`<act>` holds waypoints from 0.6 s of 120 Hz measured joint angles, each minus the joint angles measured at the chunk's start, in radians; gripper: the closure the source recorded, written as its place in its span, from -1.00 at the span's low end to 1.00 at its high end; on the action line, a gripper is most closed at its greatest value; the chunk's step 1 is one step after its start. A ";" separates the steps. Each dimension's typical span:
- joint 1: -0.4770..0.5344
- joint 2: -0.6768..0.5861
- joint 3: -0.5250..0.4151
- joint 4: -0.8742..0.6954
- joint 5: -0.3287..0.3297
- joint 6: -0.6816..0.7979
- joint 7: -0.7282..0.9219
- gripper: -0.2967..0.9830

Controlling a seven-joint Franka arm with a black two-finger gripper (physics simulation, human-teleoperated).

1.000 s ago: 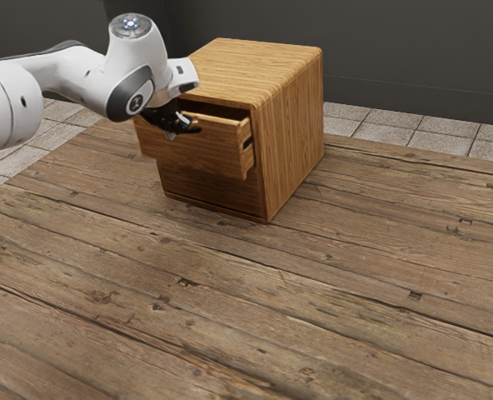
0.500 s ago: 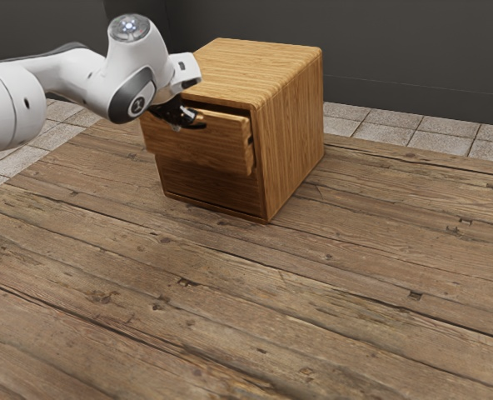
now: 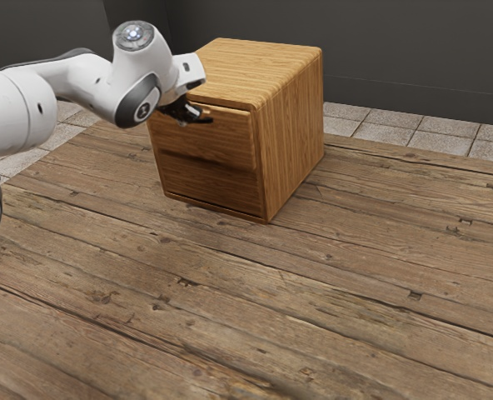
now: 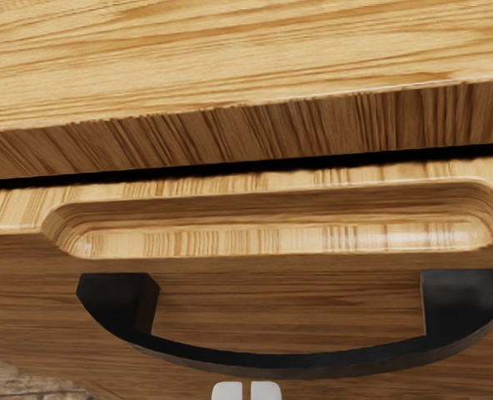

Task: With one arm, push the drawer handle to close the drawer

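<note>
On my monitor, my glossy white, rounded arm has a silvery, round cap with a bright centre at twelve o'clock, a charcoal, oval joint cover at six and a black gripper at four.

- Cabinet: warm brown wood, darker streaked grain; top a lighter honey tone.
- Upper drawer front: deeper brown, fine grain running lengthwise; top edge was pale tan with brown streaks.
- Handle: plain black.
- Arm: glossy white, dark grey and black joint trim.
- Gripper: black.
- Planks: weathered brown, wavy dark grain, knots, blackish seams.
- Floor tiles: pale grey, speckled, darker grid lines.
- Wall: dark charcoal grey.
</note>
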 joint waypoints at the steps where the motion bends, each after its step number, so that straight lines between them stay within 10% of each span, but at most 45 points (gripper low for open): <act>1: 0.000 0.001 0.000 0.002 0.000 0.001 0.000 0.69; 72: 0.048 -0.012 -0.075 0.010 0.047 -0.009 -0.007 0.69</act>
